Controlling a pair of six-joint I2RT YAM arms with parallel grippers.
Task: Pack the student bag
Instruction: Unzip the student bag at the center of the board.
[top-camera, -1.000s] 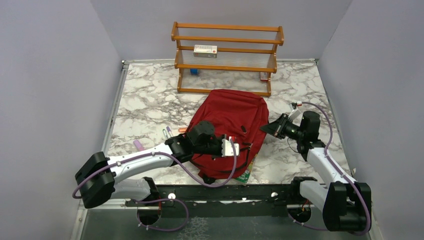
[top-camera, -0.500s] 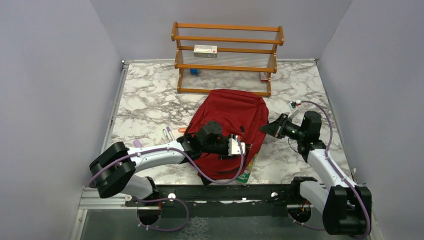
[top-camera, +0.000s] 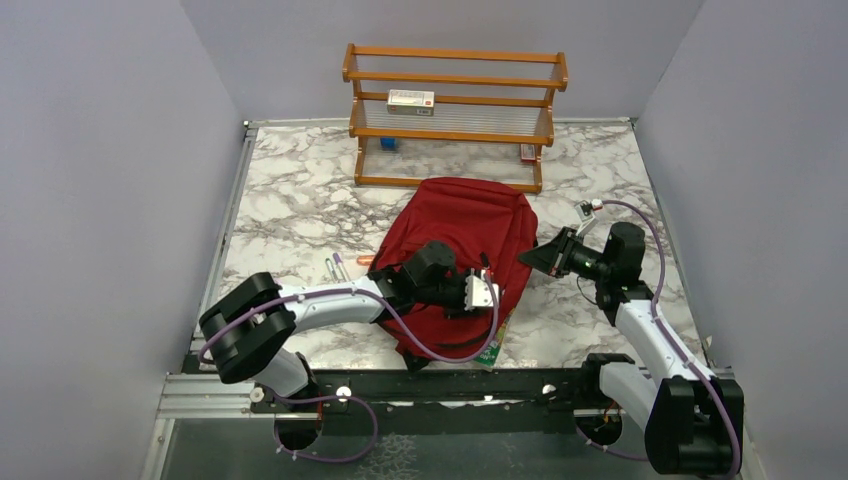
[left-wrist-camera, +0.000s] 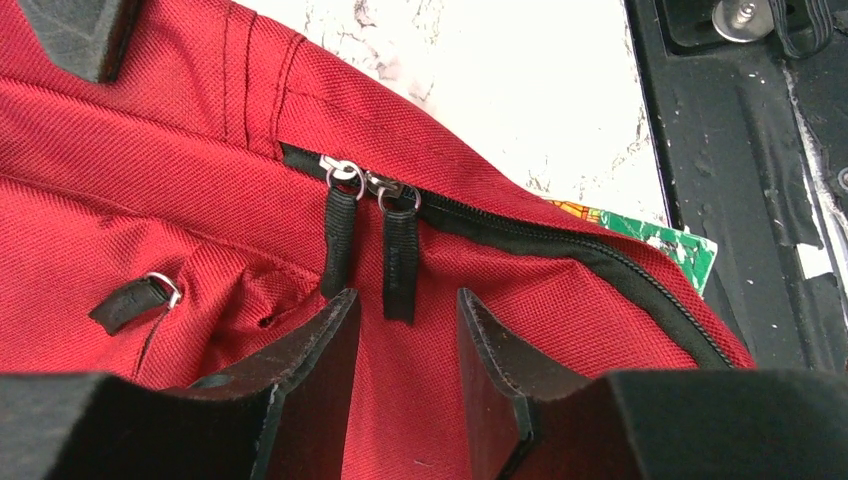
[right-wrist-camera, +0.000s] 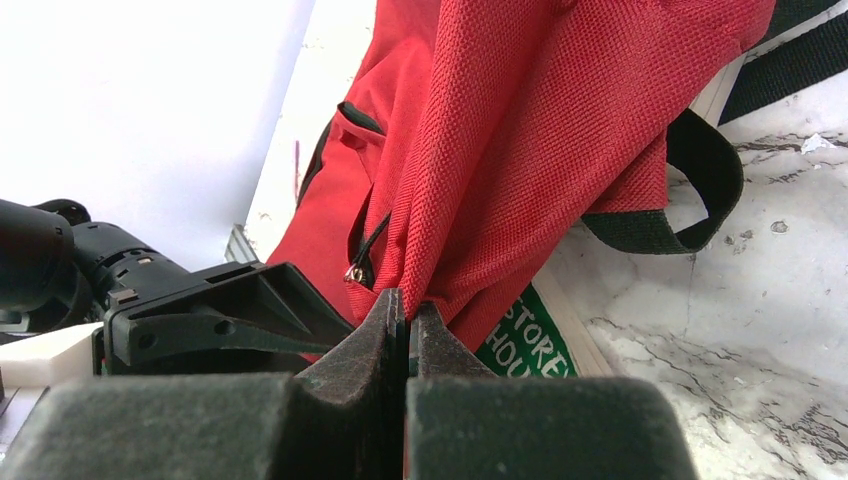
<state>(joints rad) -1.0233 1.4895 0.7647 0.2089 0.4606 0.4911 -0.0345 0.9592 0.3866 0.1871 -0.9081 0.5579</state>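
We find the student bag (top-camera: 470, 225) at frame centre. The right gripper (right-wrist-camera: 408, 310) clamps a fold of its fabric; the left gripper (left-wrist-camera: 405, 310) stands partly open, empty, at the zipper pulls (left-wrist-camera: 400, 262).

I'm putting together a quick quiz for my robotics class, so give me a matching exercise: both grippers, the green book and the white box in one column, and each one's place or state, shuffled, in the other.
Column one:
1. left gripper
2. right gripper
3. green book
4. white box

Column two:
A. on the wooden rack
B. shut on a fold of the student bag
C. open at the zipper pulls
D. poking out from under the student bag

Pairs: 1-C, 2-B, 3-D, 4-A
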